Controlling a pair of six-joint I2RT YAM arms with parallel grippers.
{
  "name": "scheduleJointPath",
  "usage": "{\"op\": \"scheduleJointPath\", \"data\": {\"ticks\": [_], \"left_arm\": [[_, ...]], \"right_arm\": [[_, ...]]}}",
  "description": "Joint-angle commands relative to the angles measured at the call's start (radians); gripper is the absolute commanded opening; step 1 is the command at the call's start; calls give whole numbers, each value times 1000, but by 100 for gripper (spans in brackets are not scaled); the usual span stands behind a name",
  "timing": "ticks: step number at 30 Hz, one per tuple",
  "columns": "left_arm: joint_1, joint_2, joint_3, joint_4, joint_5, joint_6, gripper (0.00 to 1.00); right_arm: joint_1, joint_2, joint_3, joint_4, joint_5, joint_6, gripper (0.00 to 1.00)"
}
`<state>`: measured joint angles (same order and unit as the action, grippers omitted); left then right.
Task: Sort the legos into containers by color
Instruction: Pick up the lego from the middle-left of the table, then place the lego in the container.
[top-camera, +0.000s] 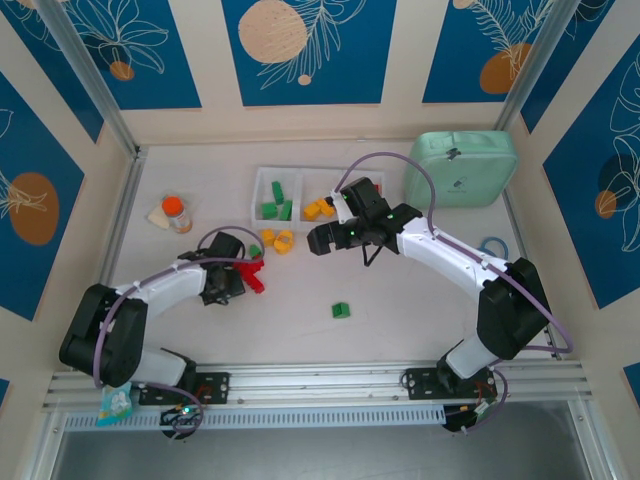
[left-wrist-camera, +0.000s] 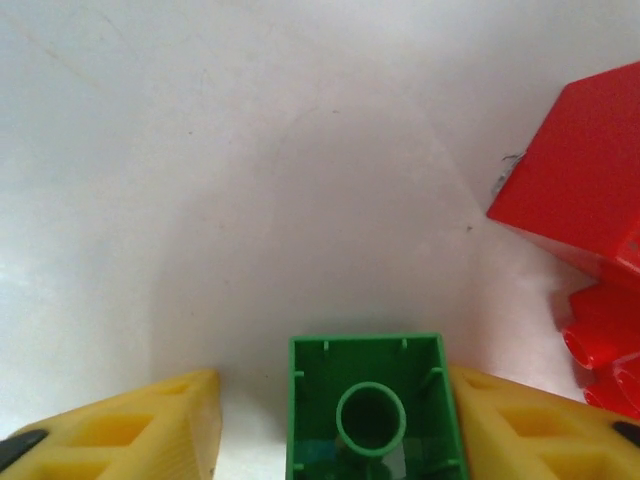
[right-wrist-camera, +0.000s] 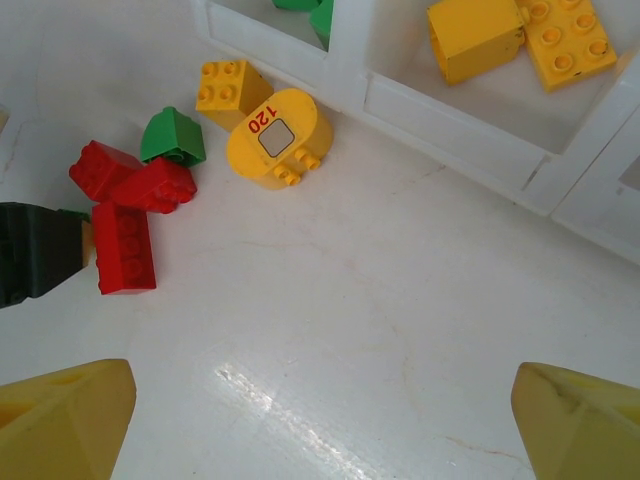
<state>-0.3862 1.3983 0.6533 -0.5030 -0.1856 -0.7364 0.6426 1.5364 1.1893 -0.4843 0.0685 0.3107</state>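
Two yellow pads (left-wrist-camera: 520, 425) of left gripper (left-wrist-camera: 335, 400) part-spread either side of green lego (left-wrist-camera: 366, 410): pad on view's right touches it, other pad stands off with gap. Lego square, hollow underside with round tube facing wrist camera. Red legos (left-wrist-camera: 580, 190) just beyond to right, apart from it. Right gripper (right-wrist-camera: 320, 420) spread wide, holding nothing, over bare table (right-wrist-camera: 400, 300) near tray (right-wrist-camera: 450, 140). Green bricks (top-camera: 276, 203) in tray's left compartment, yellow bricks (top-camera: 320, 208) in middle one. Yellow piece (right-wrist-camera: 280, 140) marked 120 beside tray wall. Lone green brick (top-camera: 341, 310) mid-table. Mint-green case (top-camera: 460, 170) far right.
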Motion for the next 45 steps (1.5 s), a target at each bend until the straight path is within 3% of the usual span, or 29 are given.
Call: {"op": "scheduleJointPath", "data": {"ticks": [1, 7, 17, 20, 27, 32, 38, 45], "left_arm": [[7, 48, -9, 92, 71, -20, 49], [6, 20, -35, 106, 97, -30, 33], [-8, -341, 48, -38, 10, -32, 29], [-8, -348, 159, -70, -8, 25, 30], [-8, -68, 465, -29, 47, 178, 31], [-9, 202, 709, -22, 142, 231, 34], [-11, 431, 873, 25, 206, 263, 34], [-18, 592, 989, 3, 164, 266, 37]], "right_arm": [[8, 1, 15, -19, 7, -17, 97], [9, 7, 16, -17, 6, -12, 97], [-7, -48, -13, 17, 107, 38, 97], [-41, -114, -62, 49, 193, 126, 100], [-207, -334, -250, 184, 24, 225, 100], [-209, -416, -243, 63, 21, 149, 100], [-207, -528, -285, -87, 2, 77, 100], [-179, -637, -357, -108, -63, 92, 100]]}}
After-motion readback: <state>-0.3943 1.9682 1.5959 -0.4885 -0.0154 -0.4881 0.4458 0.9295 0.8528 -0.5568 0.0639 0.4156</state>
